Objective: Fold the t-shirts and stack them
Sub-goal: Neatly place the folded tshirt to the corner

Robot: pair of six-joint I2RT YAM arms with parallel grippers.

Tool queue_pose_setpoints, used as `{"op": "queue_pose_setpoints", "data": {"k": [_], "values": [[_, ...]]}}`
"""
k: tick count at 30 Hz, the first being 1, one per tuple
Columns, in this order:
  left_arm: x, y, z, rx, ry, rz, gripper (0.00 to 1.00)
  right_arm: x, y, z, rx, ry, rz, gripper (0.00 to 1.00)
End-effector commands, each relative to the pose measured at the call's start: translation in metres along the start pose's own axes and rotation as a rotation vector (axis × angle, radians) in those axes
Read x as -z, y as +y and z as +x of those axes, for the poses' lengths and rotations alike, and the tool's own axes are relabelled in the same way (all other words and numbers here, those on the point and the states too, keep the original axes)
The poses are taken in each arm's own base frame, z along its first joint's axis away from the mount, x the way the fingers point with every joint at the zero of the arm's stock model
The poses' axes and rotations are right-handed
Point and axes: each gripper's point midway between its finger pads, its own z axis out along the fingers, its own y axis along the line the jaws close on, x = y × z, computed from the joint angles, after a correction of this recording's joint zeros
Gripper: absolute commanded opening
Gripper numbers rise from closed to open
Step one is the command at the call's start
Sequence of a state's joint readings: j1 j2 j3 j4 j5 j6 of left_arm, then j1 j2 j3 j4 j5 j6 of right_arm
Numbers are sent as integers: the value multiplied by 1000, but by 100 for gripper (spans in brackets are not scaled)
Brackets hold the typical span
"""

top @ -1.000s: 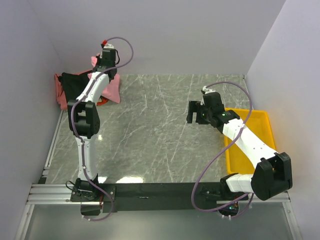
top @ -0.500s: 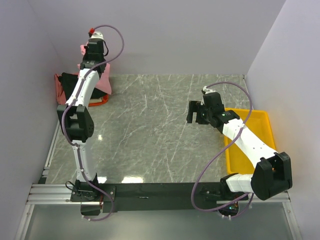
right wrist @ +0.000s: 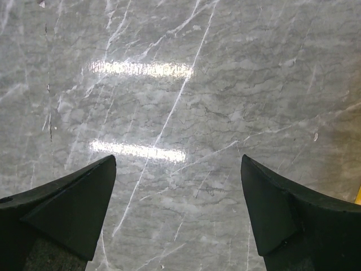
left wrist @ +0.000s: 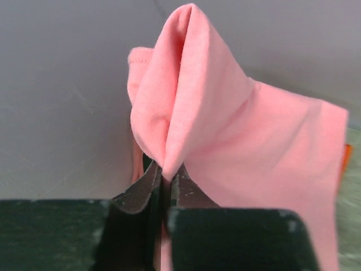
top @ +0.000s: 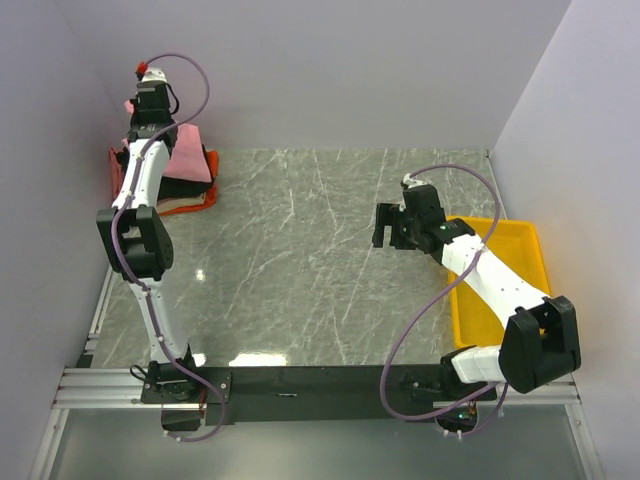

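Over the far left corner of the desk (top: 300, 270), gripping the salmon-pink t-shirt (top: 190, 162) with the left pincer (top: 134, 106) and holding it high against the back wall (top: 330, 70), cloth sloping down to the folded stack (top: 190, 200) beneath. Catching that much only from the top camera, along with black and orange-red layers in the stack and the yellow bin (top: 520, 245) at the right edge. Getting the grip itself only from the left wrist camera: fingers (left wrist: 141, 189) pressed together on a pinched fold, cloth bunching above them in a peak and spreading out to the right. Hovering over bare marble with the right pincer (top: 385, 225), near the bin; showing, in the right wrist camera, both tips spread wide with nothing between them and nothing touching. Losing the shirt's lower part past the frame edge in the left wrist view; hiding part of the stack behind the left arm from above; leaving the remaining layers too small to make out.
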State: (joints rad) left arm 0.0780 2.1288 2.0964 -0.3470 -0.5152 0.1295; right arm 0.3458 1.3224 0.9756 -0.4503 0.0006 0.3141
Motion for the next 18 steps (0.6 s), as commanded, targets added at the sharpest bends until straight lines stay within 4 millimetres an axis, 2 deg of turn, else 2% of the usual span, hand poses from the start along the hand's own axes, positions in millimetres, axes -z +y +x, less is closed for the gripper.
{"op": "queue_pose_setpoints", "data": {"k": [1,2,3,5,7,8,11,12,14,15,17,18], "values": [[-22,12,8,0,-6,-54,9,2,-1,-17,-4,-40,14,97],[-25,18,9,8,-3,-81,18,2,-1,-17,-3,-40,14,97],[-29,21,14,13,6,-93,57,2,0,-17,-2,-38,13,97],[-30,30,6,55,-9,-127,99,2,0,-18,-7,-35,12,97],[-28,41,0,95,-14,-178,99,5,0,-20,-14,-42,13,98],[-23,48,-12,124,-36,-193,99,6,0,-20,-16,-46,17,98],[0,52,-39,226,-65,-143,99,12,3,-25,-26,-72,4,97],[15,57,-54,263,-93,-132,99,14,3,-27,-27,-80,-2,97],[32,54,-60,339,-83,-80,99,15,4,-27,-35,-86,-9,97],[50,62,-73,387,-102,-61,99,17,6,-28,-39,-88,-20,97],[67,49,-58,491,-25,7,99,17,8,-27,-48,-93,-28,97],[93,46,-64,534,-20,50,99,19,8,-28,-56,-101,-30,98]]}}
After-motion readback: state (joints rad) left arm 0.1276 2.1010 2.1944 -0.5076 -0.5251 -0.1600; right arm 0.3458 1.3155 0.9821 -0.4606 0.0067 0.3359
